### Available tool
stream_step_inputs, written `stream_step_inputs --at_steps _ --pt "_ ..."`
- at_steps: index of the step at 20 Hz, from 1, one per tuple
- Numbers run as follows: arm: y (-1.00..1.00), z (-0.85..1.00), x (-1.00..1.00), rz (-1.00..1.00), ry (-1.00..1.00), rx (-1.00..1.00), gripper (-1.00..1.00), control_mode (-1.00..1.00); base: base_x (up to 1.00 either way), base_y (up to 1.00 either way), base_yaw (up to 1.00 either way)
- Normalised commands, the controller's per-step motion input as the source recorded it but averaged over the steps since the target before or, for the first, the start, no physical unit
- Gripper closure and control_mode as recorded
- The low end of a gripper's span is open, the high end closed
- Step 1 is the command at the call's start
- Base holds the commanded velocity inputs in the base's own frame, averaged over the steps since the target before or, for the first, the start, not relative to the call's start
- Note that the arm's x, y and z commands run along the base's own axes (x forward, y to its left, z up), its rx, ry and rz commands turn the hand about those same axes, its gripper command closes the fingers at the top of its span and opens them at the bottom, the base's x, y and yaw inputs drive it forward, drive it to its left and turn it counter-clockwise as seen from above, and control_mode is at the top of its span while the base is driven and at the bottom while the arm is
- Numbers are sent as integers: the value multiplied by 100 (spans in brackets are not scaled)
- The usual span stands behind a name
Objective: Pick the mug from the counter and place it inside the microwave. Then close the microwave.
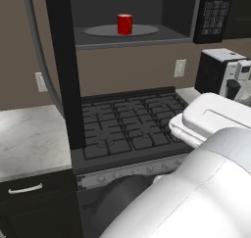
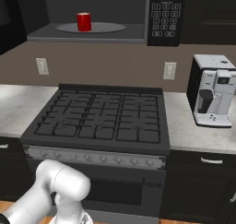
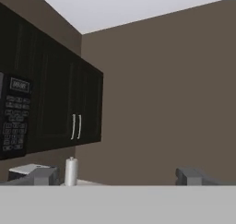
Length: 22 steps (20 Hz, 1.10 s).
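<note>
Ahead of the end effector (image 3: 117,177) lies open air; the black microwave's keypad panel (image 3: 13,114) stands left.

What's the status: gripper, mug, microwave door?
Gripper open, empty, facing the upper cabinets. Mug upright on the turntable plate inside the microwave. Door wide open, not yet closed. Nothing blocking it.

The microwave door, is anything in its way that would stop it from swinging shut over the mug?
Nothing visible blocks it. The mug sits well inside on the turntable plate, back from the front edge of the microwave. The open door hangs out to the left over the stove, with clear space across the opening.
</note>
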Motion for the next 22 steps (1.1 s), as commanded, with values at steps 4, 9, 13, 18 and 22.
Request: stream_step_inputs --at_steps 4,9,13,18,22 --pt "55 0 -30 0 0 0 -100 -100 0 0 0" --pt "55 -3 -18 0 0 0 -100 -100 0 0 0" --pt "69 -11 0 0 0 0 -100 -100 0 0 0" --pt "73 -15 0 0 0 0 -100 -100 0 0 0" --pt "65 -24 0 0 0 0 -100 -100 0 0 0"
